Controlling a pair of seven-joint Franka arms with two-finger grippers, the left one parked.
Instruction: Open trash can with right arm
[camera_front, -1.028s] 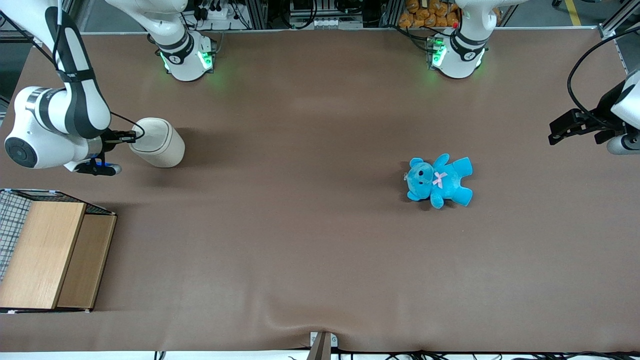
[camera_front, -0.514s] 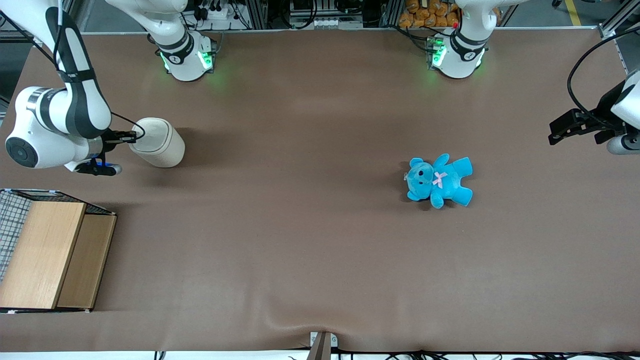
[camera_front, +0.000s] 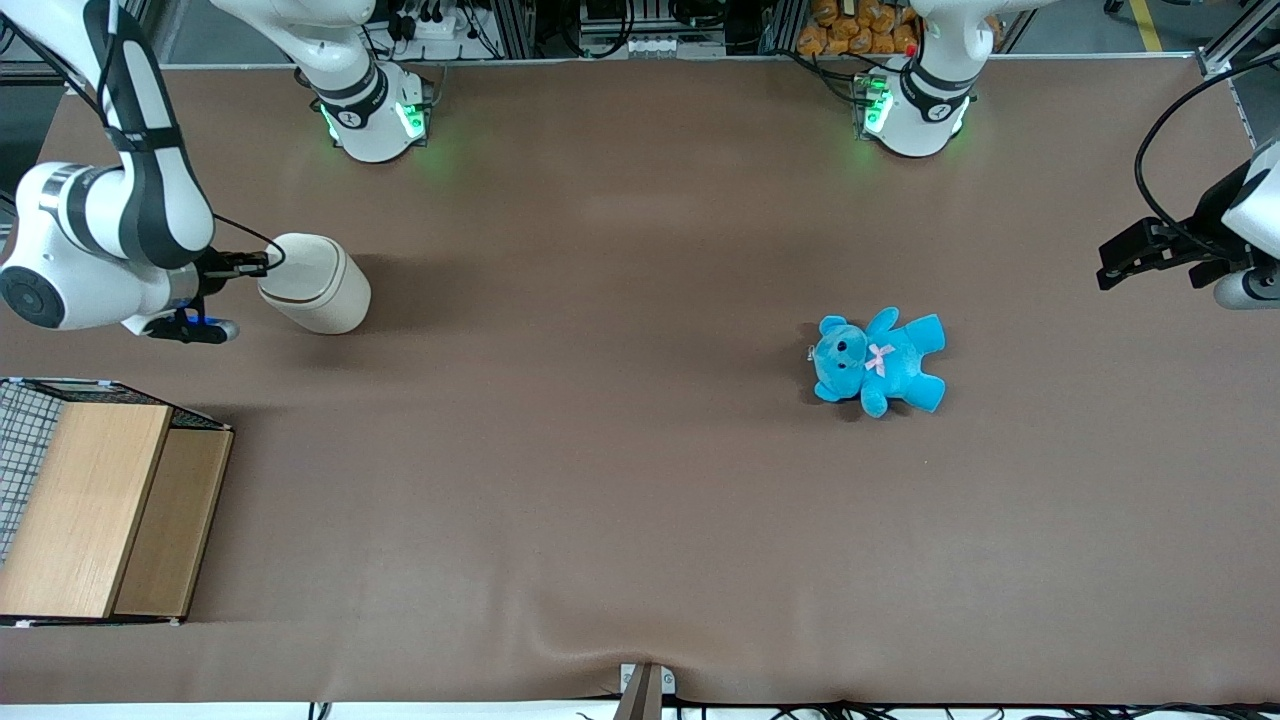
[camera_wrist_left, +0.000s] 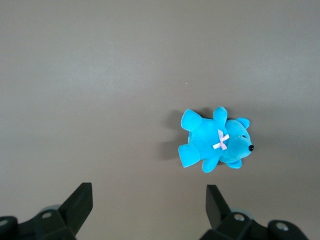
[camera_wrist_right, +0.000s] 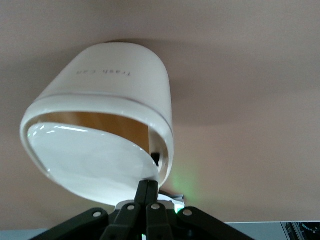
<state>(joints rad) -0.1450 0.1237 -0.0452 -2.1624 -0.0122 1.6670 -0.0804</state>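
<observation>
The cream-white trash can (camera_front: 318, 285) stands toward the working arm's end of the table. In the right wrist view the trash can (camera_wrist_right: 117, 80) shows its flat lid (camera_wrist_right: 90, 160) tipped inward, with a gap under the rim showing a tan inside. My right arm's gripper (camera_front: 262, 262) is at the can's top edge, on the side away from the parked arm. Its fingers are pressed together. In the right wrist view the gripper (camera_wrist_right: 148, 184) touches the lid's edge with its tips.
A blue teddy (camera_front: 880, 360) lies on the brown table toward the parked arm's end; it also shows in the left wrist view (camera_wrist_left: 215, 145). A wooden box (camera_front: 100, 510) with a wire mesh side stands nearer the front camera than the trash can.
My right arm and gripper have moved a little farther from the front camera, staying at the can's top edge. The can's top has shifted slightly with them.
</observation>
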